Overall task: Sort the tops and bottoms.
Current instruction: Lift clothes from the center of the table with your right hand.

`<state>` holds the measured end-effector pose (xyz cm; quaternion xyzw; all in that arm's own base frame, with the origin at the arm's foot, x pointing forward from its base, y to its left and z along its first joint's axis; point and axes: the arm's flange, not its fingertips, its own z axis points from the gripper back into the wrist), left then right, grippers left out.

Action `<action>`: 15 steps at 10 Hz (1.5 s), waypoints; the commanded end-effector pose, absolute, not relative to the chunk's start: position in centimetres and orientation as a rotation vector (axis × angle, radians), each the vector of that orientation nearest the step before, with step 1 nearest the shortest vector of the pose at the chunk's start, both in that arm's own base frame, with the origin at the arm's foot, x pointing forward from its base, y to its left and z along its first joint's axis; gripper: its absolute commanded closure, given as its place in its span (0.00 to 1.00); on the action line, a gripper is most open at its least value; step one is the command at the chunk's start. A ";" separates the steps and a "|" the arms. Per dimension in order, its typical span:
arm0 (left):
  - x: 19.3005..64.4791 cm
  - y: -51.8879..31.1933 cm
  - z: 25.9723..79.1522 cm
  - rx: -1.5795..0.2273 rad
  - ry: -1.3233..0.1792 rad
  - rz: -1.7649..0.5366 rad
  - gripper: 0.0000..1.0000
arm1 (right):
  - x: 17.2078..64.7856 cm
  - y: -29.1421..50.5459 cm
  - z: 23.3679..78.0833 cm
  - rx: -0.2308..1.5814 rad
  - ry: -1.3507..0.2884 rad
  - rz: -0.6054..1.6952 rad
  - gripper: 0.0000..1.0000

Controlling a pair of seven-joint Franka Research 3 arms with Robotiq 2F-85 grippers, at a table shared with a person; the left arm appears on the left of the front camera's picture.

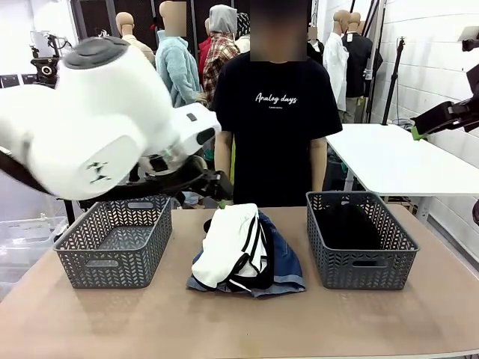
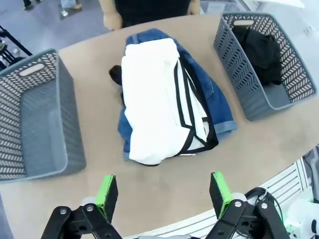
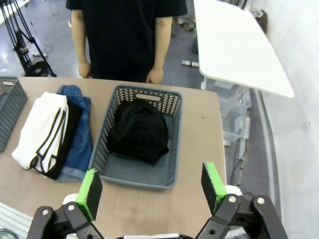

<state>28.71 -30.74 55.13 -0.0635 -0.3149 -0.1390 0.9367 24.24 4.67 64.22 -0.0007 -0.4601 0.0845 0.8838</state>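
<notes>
A plain black top point(image 3: 138, 130) lies crumpled inside the right-hand grey basket point(image 3: 172, 149). In the middle of the table, blue denim bottoms point(image 2: 207, 84) lie at the base of a folded pile. On top of them is a white garment with black stripes point(image 2: 149, 94), and a bit of black fabric point(image 2: 115, 74) pokes out beneath it. My left gripper point(image 2: 163, 194) hangs open high above the near side of the pile, holding nothing. My right gripper point(image 3: 151, 189) is open too, high up on the right. Both are well clear of the clothes.
An empty grey lattice basket point(image 1: 116, 239) stands at the table's left. A person in a black printed T-shirt point(image 1: 275, 112) stands at the far edge with hands down. A white table point(image 1: 397, 157) stands off to the right. My bulky left arm point(image 1: 97, 112) crosses the upper left of the front view.
</notes>
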 end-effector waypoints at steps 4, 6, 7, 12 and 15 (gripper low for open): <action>25.8 -29.1 58.0 -0.115 -0.659 -0.275 0.04 | 24.6 4.7 64.2 0.000 -0.962 0.182 0.00; 25.4 -29.0 58.0 -0.107 -0.693 -0.262 0.04 | 26.4 5.8 64.3 0.095 -0.940 0.231 0.00; 25.4 -29.0 58.0 -0.107 -0.693 -0.262 0.04 | 30.3 7.6 63.2 0.214 -0.848 0.286 0.00; 25.4 -29.0 58.0 -0.107 -0.693 -0.262 0.04 | 45.6 12.4 53.5 0.538 -0.476 0.330 0.00; 25.4 -29.0 58.0 -0.107 -0.693 -0.262 0.04 | 47.3 14.7 48.5 0.596 -0.377 0.375 0.00</action>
